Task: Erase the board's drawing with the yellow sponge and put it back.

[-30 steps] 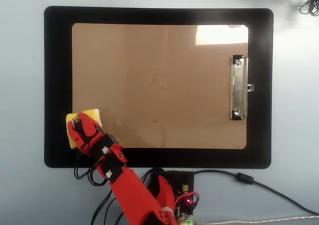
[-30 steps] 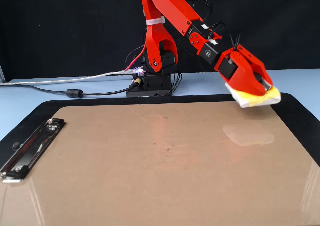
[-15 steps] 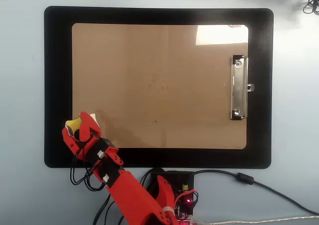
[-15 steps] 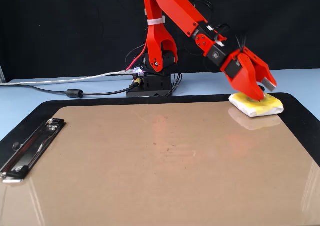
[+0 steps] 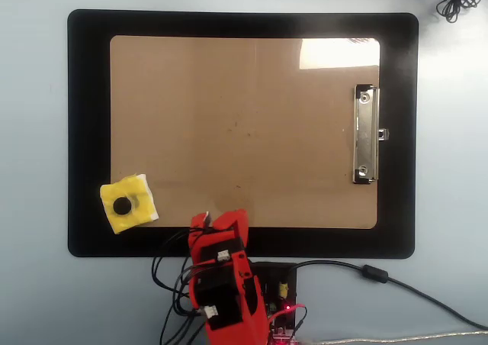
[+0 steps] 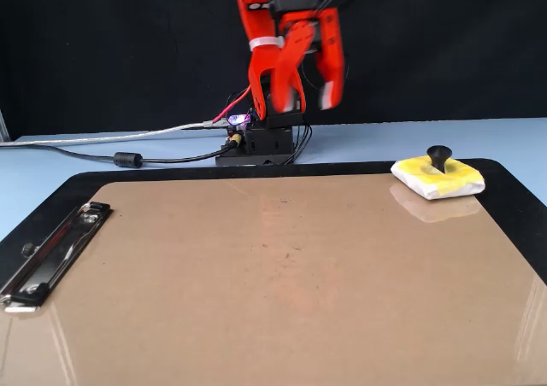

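Black backdrop rises behind a pale blue table (image 6: 51, 181) carrying a black mat (image 5: 88, 131). On the mat lies the board (image 5: 244, 131), its surface bare of any marker line. At the board's corner farthest from its metal clip (image 5: 365, 134), the yellow sponge (image 5: 127, 204) rests half on the mat. The gripper (image 6: 309, 66) hangs above the board's near edge, jaws spread and empty.

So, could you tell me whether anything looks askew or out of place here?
Little stands out. The small yellow sponge with a black knob lies slightly rotated, straddling the tan hardboard clipboard's corner and the black mat.
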`<state>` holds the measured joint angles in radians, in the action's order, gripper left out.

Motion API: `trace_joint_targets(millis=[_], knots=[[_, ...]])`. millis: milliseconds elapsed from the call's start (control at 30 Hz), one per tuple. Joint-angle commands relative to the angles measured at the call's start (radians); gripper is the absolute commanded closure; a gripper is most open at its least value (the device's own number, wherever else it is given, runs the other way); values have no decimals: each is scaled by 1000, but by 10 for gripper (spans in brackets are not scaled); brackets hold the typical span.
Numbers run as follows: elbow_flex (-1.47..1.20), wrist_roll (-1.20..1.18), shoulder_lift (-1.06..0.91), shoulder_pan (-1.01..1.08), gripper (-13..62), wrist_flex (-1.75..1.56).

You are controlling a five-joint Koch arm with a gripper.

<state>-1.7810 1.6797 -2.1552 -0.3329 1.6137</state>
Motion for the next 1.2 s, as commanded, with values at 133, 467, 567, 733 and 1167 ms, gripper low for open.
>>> trace_joint_targets(millis=[133, 467, 567, 733, 1167], knots=[[-290, -51, -196, 120, 163, 87], [-594, -44, -196, 123, 153, 66], [-629, -43, -196, 124, 154, 67], [-667, -44, -196, 176, 153, 61], [-664, -44, -195, 187, 151, 63]])
